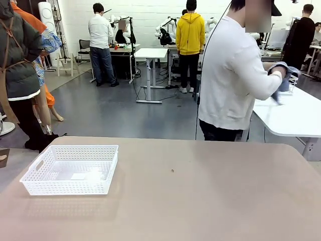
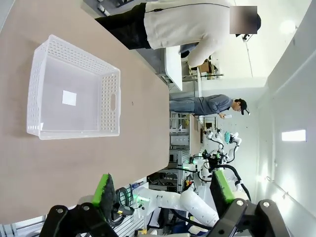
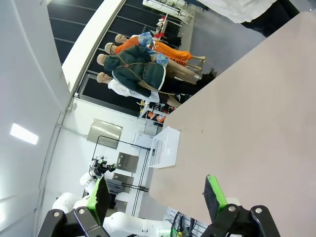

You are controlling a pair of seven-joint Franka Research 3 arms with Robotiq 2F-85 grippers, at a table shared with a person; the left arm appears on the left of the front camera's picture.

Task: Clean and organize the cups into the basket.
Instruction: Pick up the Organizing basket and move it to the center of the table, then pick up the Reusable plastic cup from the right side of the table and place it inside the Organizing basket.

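Note:
The white lattice basket (image 1: 65, 187) sits on the table's left side, holding just a small white label on its floor. In the left wrist view the basket (image 2: 111, 98) lies ahead and to the upper left of my left gripper (image 2: 163, 190), which hangs open above the table with nothing between its green pads (image 2: 103, 190). My right gripper (image 3: 158, 195) is also open and empty, high over the table, with the basket (image 3: 165, 147) small and far off. The cups are out of view.
The tan table (image 1: 210, 201) carries a tiny dark speck (image 1: 172, 170) near its middle. Beyond the far edge a person in a white top (image 1: 230, 75) faces away toward a white side table (image 1: 296, 113), hands on something grey-blue (image 1: 284, 75).

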